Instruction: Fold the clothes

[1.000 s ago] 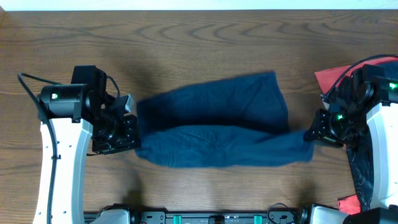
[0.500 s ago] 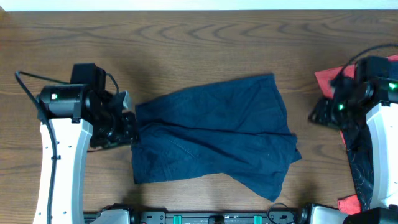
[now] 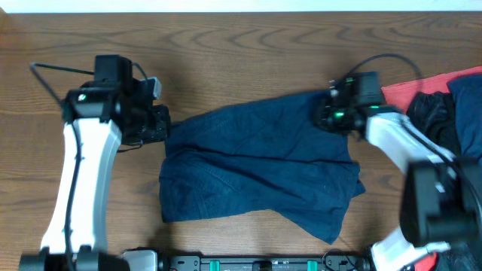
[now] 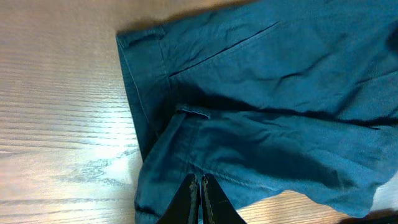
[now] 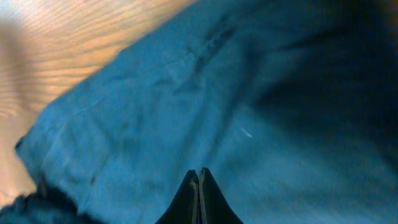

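Note:
The dark navy shorts (image 3: 256,169) lie rumpled and spread on the wooden table, waistband to the left, one leg reaching to the front right. My left gripper (image 3: 162,126) is shut and hovers at the shorts' far left corner. In the left wrist view its closed fingertips (image 4: 200,182) sit above the waistband fabric (image 4: 261,112), with no cloth between them. My right gripper (image 3: 325,113) is shut at the shorts' far right corner. In the right wrist view its fingertips (image 5: 199,175) are closed just over the blue cloth (image 5: 186,106).
A bright red cloth (image 3: 398,93) and a shiny black crinkled garment (image 3: 428,113) lie at the right edge, with another blue item (image 3: 467,102) beside them. The table's far edge (image 3: 241,10) runs along the top.
The shorts went from a stretched strip held at both ends to lying loose and spread. The right arm swung left to the far right corner. The left arm moved away from me.

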Available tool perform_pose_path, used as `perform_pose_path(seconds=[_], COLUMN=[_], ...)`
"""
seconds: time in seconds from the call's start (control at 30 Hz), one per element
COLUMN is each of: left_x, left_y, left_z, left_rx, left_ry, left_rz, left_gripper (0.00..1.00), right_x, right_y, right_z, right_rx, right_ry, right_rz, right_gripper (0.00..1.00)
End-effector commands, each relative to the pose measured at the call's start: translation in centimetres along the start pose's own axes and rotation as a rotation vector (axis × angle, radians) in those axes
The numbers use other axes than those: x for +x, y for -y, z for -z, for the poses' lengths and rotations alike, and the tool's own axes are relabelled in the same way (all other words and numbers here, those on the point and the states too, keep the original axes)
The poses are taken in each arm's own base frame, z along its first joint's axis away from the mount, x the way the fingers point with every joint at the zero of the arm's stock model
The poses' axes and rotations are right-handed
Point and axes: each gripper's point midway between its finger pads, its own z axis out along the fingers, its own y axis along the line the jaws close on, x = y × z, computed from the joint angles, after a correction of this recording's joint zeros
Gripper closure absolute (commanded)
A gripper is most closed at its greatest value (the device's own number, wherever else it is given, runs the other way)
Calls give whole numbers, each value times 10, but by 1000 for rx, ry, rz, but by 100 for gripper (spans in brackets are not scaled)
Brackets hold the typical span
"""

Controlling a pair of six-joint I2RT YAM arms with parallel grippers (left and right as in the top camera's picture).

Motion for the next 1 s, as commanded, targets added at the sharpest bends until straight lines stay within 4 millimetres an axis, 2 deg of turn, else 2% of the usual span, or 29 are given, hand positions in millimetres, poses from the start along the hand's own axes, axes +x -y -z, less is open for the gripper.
perform_pose_path(seconds=[0.0,0.07,0.17,0.27,0.3,0.37,0.53,0.63,0.7,0.8,0.97], left_x=[3,1,-3,-12,-16,-24,-44,-39,-28,-16,-21], left_y=[-6,-3,1,4,7,14,36,42,42,41,38], left_z=[-25,-36,-49,-60,-65,-74,-114,-143,-159,-182,-220], left_rx=[2,33,78,87,93,105,124,126,120,111,113], left_ry=[-82,-109,-132,-121,-114,-93,-63,-112,-170,-236,-232], left_rz=[18,27,30,11,1,-39,-150,-160,-159,-162,-175], left_gripper=[94,94,94,94,90,85,83,85,90,90,93], right_x=[12,5,-15,-42,-54,-72,-113,-127,-131,-133,-119], right_y=[7,16,38,74,83,91,81,61,49,35,19], right_z=[-39,-56,-70,-72,-70,-65,-44,-29,-16,3,33], right_rx=[-2,-3,18,77,77,47,-70,-186,-248,-284,-247], right_ry=[-44,-21,57,182,224,274,322,282,251,236,201], right_rz=[-193,-278,-390,-541,-565,-588,-489,-371,-311,-205,-108], right_gripper=[99,99,98,99,99,99,99,99,99,99,99])
